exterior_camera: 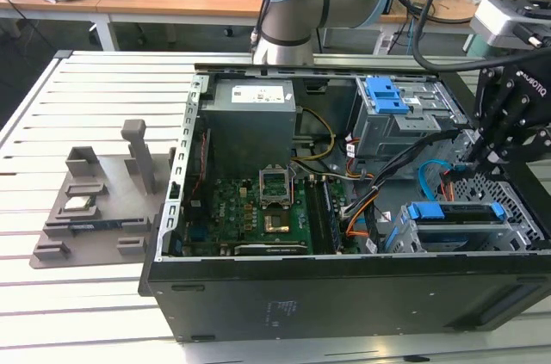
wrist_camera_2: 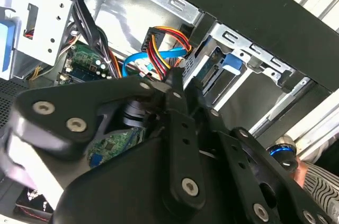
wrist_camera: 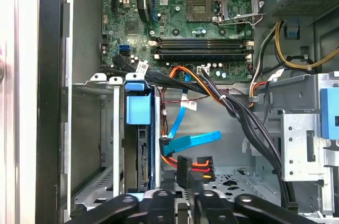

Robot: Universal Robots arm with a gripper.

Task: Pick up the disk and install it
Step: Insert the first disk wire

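The disk (exterior_camera: 455, 212), silver in a blue carrier frame, sits slotted on edge in the lower drive cage at the case's front corner, at the exterior view's right. In the first wrist view, the disk (wrist_camera: 140, 128) stands in the cage bay with its blue tab up. The second wrist view shows a blue part of the disk (wrist_camera_2: 230, 62) inside the cage. My gripper (exterior_camera: 472, 160) hovers just above and behind that cage. Its black fingers (wrist_camera: 183, 203) are slightly apart with nothing between them. They are close to a black connector (wrist_camera: 192, 167) with red and orange wires.
A grey upper drive cage with a blue latch panel (exterior_camera: 386, 95) stands left of the gripper. A blue flat cable (wrist_camera: 189, 142) and black cable bundles cross the case floor. The motherboard (exterior_camera: 263, 209) and power supply (exterior_camera: 251, 110) are further left. A grey fixture (exterior_camera: 95, 205) holding a small chip lies outside the case.
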